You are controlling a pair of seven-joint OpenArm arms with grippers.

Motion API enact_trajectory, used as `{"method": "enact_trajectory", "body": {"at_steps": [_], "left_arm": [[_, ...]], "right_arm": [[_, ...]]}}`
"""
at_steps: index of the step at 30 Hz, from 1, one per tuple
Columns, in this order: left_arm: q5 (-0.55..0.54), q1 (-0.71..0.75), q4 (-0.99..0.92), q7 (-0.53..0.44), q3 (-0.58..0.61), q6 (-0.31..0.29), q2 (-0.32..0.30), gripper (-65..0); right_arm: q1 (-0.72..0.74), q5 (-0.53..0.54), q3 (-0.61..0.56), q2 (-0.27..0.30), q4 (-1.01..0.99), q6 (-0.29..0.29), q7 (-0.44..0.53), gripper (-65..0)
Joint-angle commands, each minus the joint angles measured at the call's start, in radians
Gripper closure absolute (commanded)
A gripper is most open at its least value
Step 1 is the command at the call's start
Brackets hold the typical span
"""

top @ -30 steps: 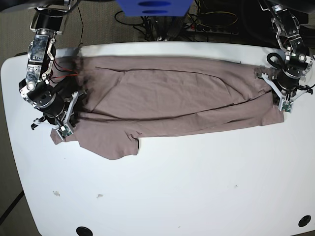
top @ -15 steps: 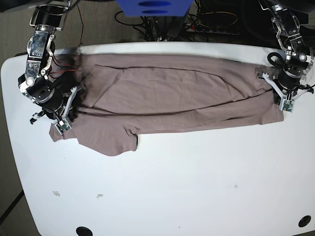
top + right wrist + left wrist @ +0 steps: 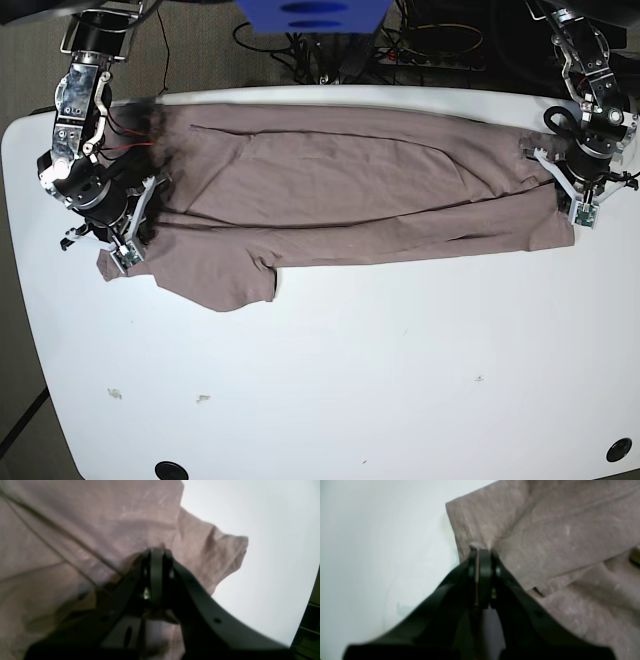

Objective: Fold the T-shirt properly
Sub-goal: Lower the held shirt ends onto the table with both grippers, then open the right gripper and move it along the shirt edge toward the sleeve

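The T-shirt (image 3: 340,195) lies stretched as a long horizontal band across the upper part of the white table (image 3: 350,380) in the base view, reaching from the left arm's end at the right of the frame to the right arm's end at the left. It is a thin, matte, mauve-brown knit, softly creased, with one long fold line running along its length and a rounded sleeve flap hanging toward the lower left of the band. The table top is smooth and glossy white with rounded corners, and a dark round hole (image 3: 171,469) sits near its bottom edge.

The left gripper (image 3: 481,551) has black, tapering plastic fingers that meet in a narrow wedge; the jaws are pressed together on a small ridge of fabric at the hemmed corner of the T-shirt (image 3: 545,542). In the left wrist view a row of stitching runs beside that straight edge, the cloth shows a faint heathered fleck, and one layer laps diagonally over another at the right of the frame. To the left of the cloth lies bare white table (image 3: 370,555).

The right gripper (image 3: 156,551) is of the same black, flat-sided make, with small round holes in its fingers. Its jaws are closed tight, pinching a puckered bit of the T-shirt (image 3: 87,530). Beyond the tips a wrinkled, blunt-ended flap of cloth juts toward the upper right of the right wrist view, over the pale table (image 3: 262,555).
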Motion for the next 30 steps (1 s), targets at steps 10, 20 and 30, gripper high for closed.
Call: {"method": "enact_trajectory", "body": {"at_steps": [10, 20, 30], "left_arm": [[0.004, -0.002, 0.017, -0.012, -0.024, 0.006, -0.011, -1.6], [0.002, -0.008, 0.02, -0.022, -0.016, 0.007, -0.013, -12.6], [0.001, -0.029, 0.021, -0.013, -0.018, 0.002, -0.012, -10.6]], "right_arm": [[0.165, 0.007, -0.008, 0.007, -0.186, -0.006, 0.008, -19.0], [0.183, 0.003, -0.01, 0.014, -0.126, -0.006, 0.002, -35.8], [0.339, 0.006, -0.031, 0.017, -0.28, -0.006, 0.0, -41.0]]}}
